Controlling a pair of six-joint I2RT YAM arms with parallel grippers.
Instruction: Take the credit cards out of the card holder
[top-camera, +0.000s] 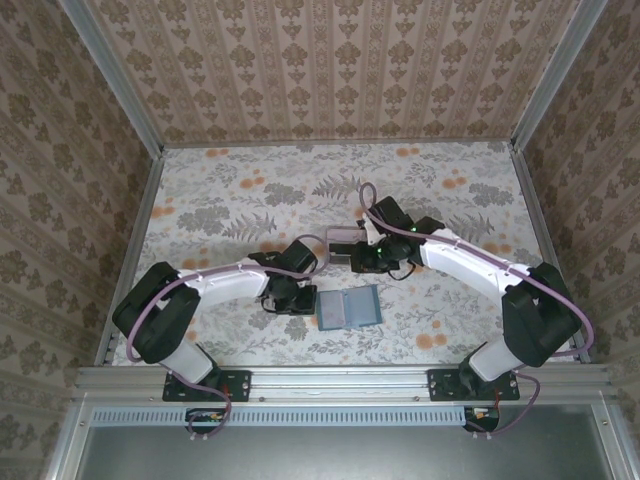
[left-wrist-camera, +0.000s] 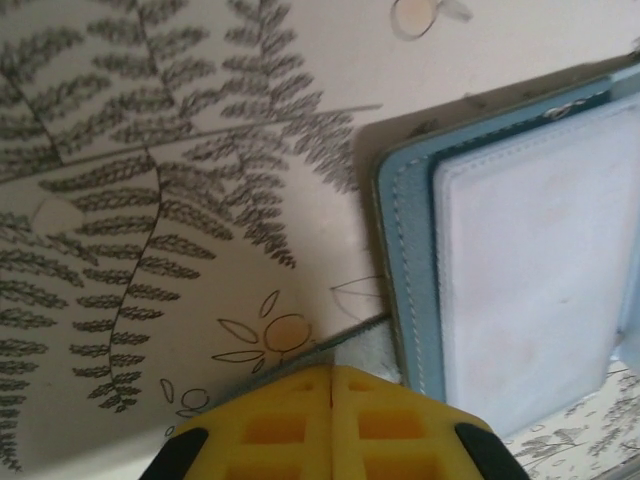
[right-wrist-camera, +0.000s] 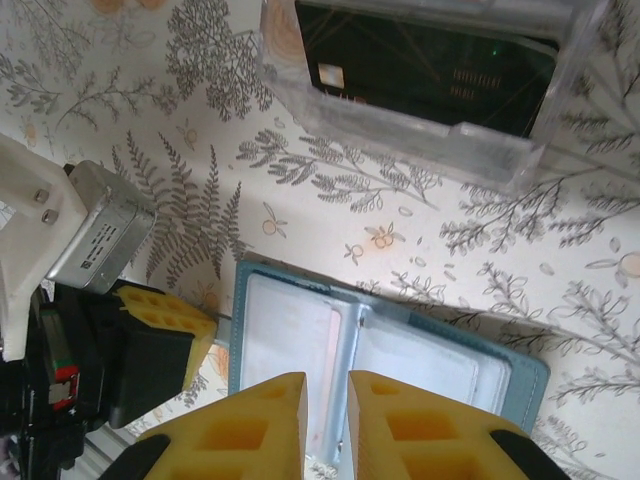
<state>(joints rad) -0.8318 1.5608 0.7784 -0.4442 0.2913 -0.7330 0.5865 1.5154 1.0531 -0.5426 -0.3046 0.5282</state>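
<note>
The teal card holder (top-camera: 348, 307) lies open like a book on the flowered table, its pale sleeves facing up (right-wrist-camera: 285, 330) (left-wrist-camera: 520, 270). A pinkish credit card edge (right-wrist-camera: 334, 350) shows in the left panel beside the spine. A dark credit card (right-wrist-camera: 430, 70) lies in the clear box. My left gripper (top-camera: 292, 300) (left-wrist-camera: 332, 372) is shut at the holder's left edge. A thin pale sliver (left-wrist-camera: 372, 345) runs from that edge to its tips; I cannot tell if it is pinched. My right gripper (right-wrist-camera: 327, 385) (top-camera: 365, 262) hovers just behind the holder, jaws a narrow gap apart, nothing between them.
The clear plastic box (top-camera: 343, 243) (right-wrist-camera: 400, 130) sits just behind the holder, under the right wrist. The left gripper's yellow finger (right-wrist-camera: 165, 318) shows close to the holder's left side. Metal rails and papered walls bound the table (top-camera: 230, 200).
</note>
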